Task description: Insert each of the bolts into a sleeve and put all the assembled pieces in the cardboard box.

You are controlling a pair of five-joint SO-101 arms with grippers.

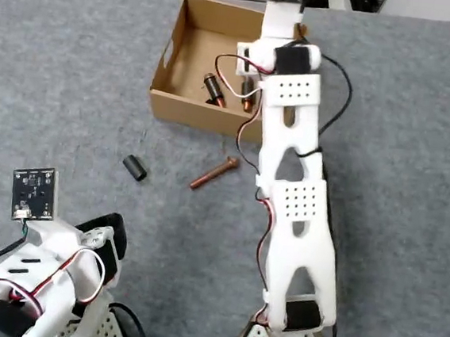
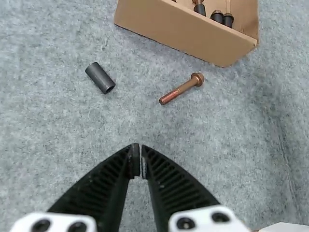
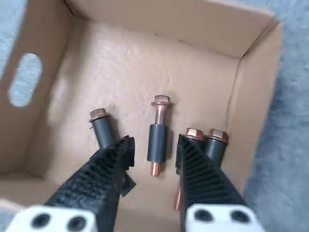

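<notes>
A loose copper bolt (image 1: 214, 173) (image 2: 182, 89) and a loose black sleeve (image 1: 134, 167) (image 2: 100, 77) lie apart on the grey carpet in front of the cardboard box (image 1: 185, 105) (image 2: 183, 34) (image 3: 145, 53). Inside the box lie several assembled bolt-and-sleeve pieces (image 3: 159, 137) (image 1: 213, 88). My right gripper (image 3: 153, 150) hangs open above the box interior, with one assembled piece seen between its fingers on the box floor. My left gripper (image 2: 135, 162) is shut with nothing in it, well above the carpet, on the near side of the loose bolt and sleeve.
The right arm (image 1: 293, 167) stretches from the table's near edge up to the box. The left arm's base (image 1: 47, 279) sits at the near left. Grey carpet (image 1: 74, 82) covers the table around the box.
</notes>
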